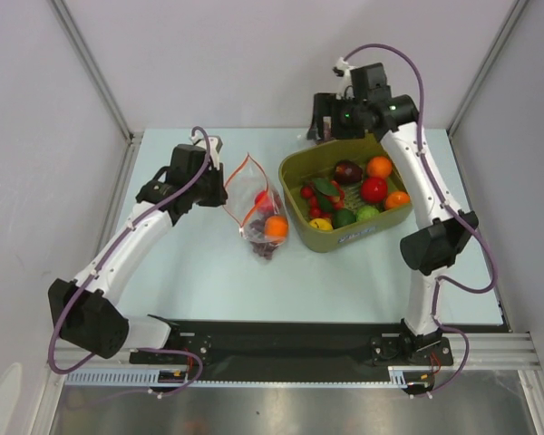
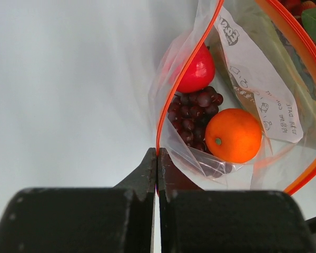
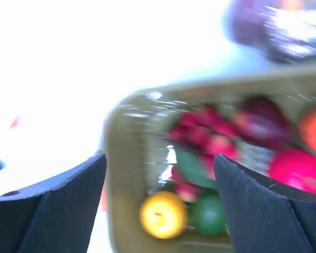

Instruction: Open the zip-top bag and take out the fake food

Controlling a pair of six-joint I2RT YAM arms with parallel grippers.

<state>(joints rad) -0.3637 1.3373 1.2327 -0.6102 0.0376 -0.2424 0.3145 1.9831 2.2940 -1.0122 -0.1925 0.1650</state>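
Note:
The zip-top bag (image 1: pixel 257 210) lies on the table with its red-orange mouth open towards the back. In the left wrist view the bag (image 2: pixel 253 79) holds a red apple (image 2: pixel 197 71), a dark purple grape bunch (image 2: pixel 192 113) and an orange fruit (image 2: pixel 233 135). My left gripper (image 1: pixel 219 190) is shut on the left side of the bag's red strip (image 2: pixel 158 155). My right gripper (image 1: pixel 319 127) is open and empty, above the back left corner of the olive bin (image 1: pixel 295 168); its view (image 3: pixel 158 163) is blurred.
The olive bin (image 3: pixel 116 158) stands just right of the bag and holds a dark maroon fruit (image 1: pixel 348 171), oranges (image 1: pixel 379 166), a red apple (image 1: pixel 374 188), a lime (image 1: pixel 344 217), a lemon (image 1: pixel 320 224) and small round red tomatoes (image 1: pixel 313 204). Walls enclose the table.

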